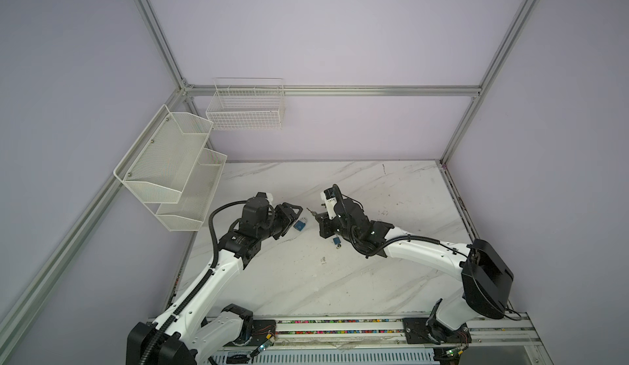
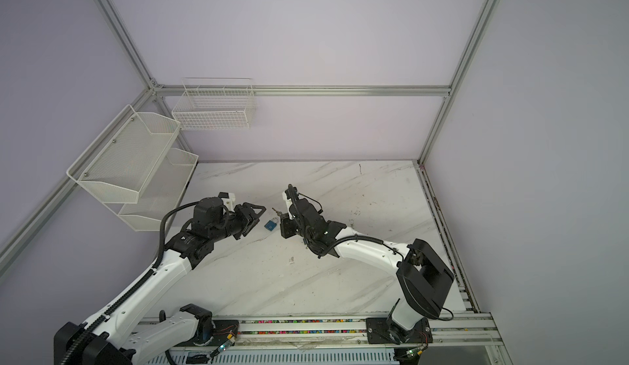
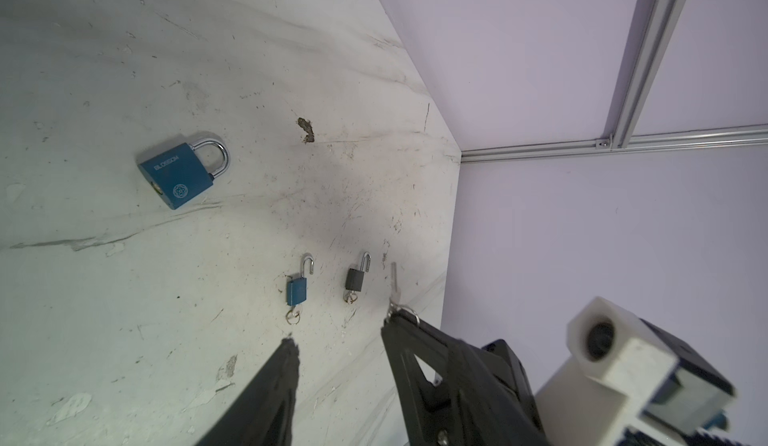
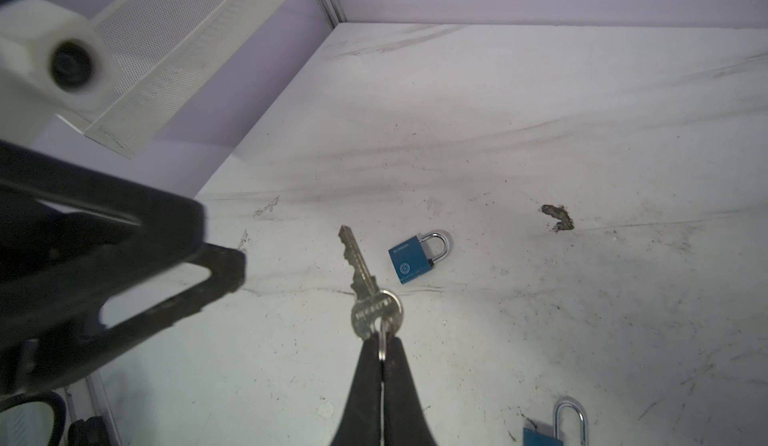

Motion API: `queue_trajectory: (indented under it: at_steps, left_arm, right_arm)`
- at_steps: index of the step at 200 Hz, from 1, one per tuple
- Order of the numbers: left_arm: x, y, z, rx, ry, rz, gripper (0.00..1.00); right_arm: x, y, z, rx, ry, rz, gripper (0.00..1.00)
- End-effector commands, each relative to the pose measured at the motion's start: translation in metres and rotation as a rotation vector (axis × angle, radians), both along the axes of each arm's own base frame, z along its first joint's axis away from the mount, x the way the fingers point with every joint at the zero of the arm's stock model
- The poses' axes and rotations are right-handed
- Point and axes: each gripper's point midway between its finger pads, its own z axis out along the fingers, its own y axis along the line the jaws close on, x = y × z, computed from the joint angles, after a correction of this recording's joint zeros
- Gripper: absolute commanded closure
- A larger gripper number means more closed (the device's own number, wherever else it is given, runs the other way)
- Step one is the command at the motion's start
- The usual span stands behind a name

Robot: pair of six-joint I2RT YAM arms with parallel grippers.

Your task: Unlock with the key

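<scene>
Above the counter (image 4: 540, 111), right gripper (image 4: 382, 342) pinches the key (image 4: 360, 277) by its ring (image 4: 382, 351); empty, spread left gripper (image 1: 296, 214) should take hold of the key held out by the right

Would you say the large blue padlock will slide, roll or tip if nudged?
Lying flat on the table, the large blue padlock probably slides rather than rolls or tips. Its shut metal shackle suggests it is rigid and fairly heavy for its size.

Right end effector (image 2: 280, 214) grips key (image 2: 274, 210) near blue padlock (image 2: 270, 225) on table (image 2: 340, 278); left end effector (image 2: 262, 210) alongside.
</scene>
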Motion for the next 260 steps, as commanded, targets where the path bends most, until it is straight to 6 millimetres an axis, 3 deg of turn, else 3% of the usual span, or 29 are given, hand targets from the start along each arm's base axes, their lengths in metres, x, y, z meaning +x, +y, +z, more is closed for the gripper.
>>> queue_trajectory:
  at_steps: [1,52,69,109,176,260]
  left_arm:
    - [0.017,-0.011,0.043,-0.038,-0.131,0.019,0.46]
    - [0.028,-0.027,0.067,-0.094,-0.247,0.008,0.55]
    - [0.029,-0.027,0.071,-0.098,-0.259,0.013,0.59]
    - [0.027,-0.014,0.063,-0.058,-0.235,0.069,0.58]
    - [0.033,-0.031,0.070,-0.052,-0.235,-0.007,0.56]
    - [0.033,-0.030,0.071,-0.040,-0.257,-0.009,0.75]
  right_arm:
    - [-0.007,0.003,0.030,0.085,-0.041,0.025,1.00]
    - [-0.012,0.006,0.039,0.097,-0.041,0.045,1.00]
    - [-0.010,0.005,0.032,0.072,-0.028,0.029,1.00]
    - [-0.009,0.001,0.037,0.066,-0.039,0.016,1.00]
    - [-0.024,0.026,0.043,0.060,-0.073,0.114,1.00]
    - [-0.022,0.022,0.023,-0.038,-0.074,0.112,1.00]
